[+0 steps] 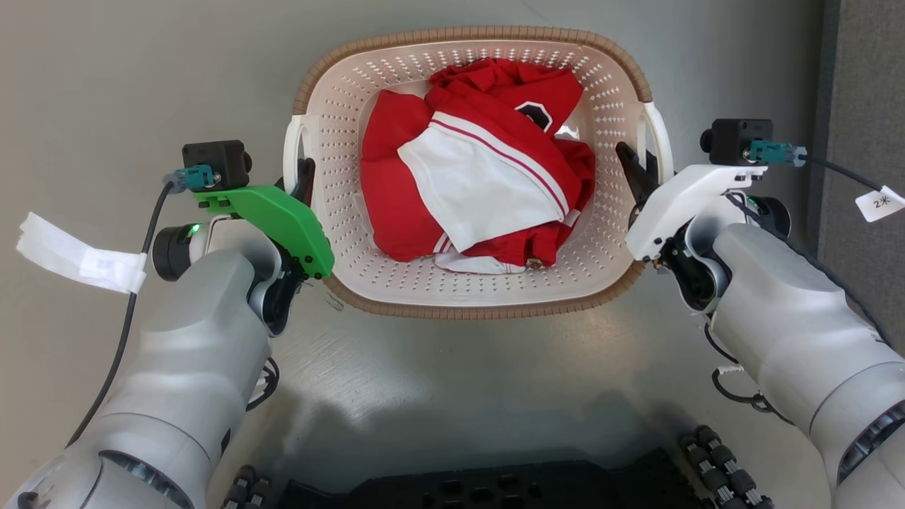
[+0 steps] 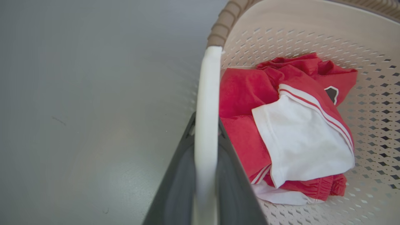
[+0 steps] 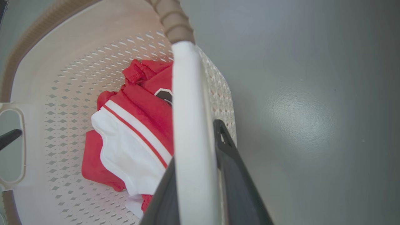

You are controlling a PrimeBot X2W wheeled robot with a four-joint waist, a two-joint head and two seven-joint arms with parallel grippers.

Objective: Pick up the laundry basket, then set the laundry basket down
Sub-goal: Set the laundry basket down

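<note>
I see one laundry basket (image 1: 466, 33) between my two arms over the grey floor (image 1: 106, 85), holding one red-and-white clothes heap (image 1: 481, 177), with my left gripper (image 1: 302, 177) and right gripper (image 1: 636, 170) each clamped on one of its two white side handles (image 1: 290, 152).

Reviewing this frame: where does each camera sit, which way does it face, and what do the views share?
Head view: on the head, looking down at the laundry basket on the grey floor; shows left forearm, right forearm, with left tool and right tool at its sides.
Left wrist view: on the left wrist, looking along its own fingers, which straddle the white left handle.
Right wrist view: on the right wrist, looking along its fingers astride the right handle.
Shared: all three show the red-and-white garment inside the basket.
</note>
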